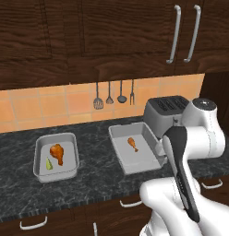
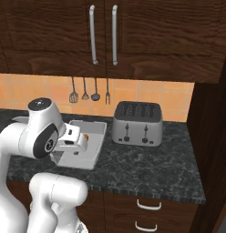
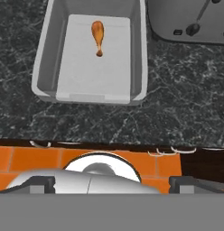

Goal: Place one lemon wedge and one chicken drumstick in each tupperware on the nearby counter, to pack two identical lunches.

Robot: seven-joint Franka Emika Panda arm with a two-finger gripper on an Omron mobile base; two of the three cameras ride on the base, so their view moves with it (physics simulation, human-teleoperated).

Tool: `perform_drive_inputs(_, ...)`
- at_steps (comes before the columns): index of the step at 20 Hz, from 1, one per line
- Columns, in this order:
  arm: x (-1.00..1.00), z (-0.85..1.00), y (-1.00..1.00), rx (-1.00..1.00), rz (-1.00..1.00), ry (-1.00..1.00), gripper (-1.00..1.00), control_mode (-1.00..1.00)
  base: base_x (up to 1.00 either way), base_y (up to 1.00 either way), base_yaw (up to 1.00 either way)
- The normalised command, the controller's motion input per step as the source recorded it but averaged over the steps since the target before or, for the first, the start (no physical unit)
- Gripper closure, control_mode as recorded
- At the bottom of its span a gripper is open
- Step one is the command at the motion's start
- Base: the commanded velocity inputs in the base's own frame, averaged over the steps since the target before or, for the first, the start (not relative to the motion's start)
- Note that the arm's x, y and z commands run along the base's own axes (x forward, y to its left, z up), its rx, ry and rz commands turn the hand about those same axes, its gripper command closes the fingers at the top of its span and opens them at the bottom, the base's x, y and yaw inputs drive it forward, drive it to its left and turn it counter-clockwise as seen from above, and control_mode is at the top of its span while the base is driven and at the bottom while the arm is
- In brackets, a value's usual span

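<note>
the end effector (image 3: 112,180) stands wide with nothing in it, hovering over the front edge of the surface (image 3: 186,113); in the hand view the right tupperware (image 3: 44,67) lies at 12 o'clock, holding one chicken drumstick (image 3: 98,36) whose long axis runs 12 to 6, fat end far, bone end near; it lacks a wedge; in the left base view the left tupperware (image 1: 40,154) at 9 o'clock holds a drumstick (image 1: 57,152) and a lemon wedge (image 1: 49,164); no spare wedge is visible, so the next reach is unclear.

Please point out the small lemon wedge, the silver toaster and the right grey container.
Pale yellow-green lemon wedge (image 1: 49,163), left base view, its middle.
Silver toaster (image 2: 136,124), right base view, front face.
Right light-grey container (image 3: 138,49), hand view, side wall.
</note>
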Motion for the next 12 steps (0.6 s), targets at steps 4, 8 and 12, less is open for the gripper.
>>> perform_drive_inputs(4, -0.25, -0.08, 0.0, 0.0, 0.0, -0.1, -1.0, -1.0, 0.0, 0.0, 0.0)
perform_drive_inputs(8, -0.14, -0.04, 0.0, 0.0, 0.0, -0.05, -1.0, 1.0, -0.28, -0.02, 0.0)
perform_drive_inputs(12, 0.0, 0.0, 0.0, 0.0, 0.0, 0.0, -1.0, 1.0, -0.96, -0.27, 0.0)
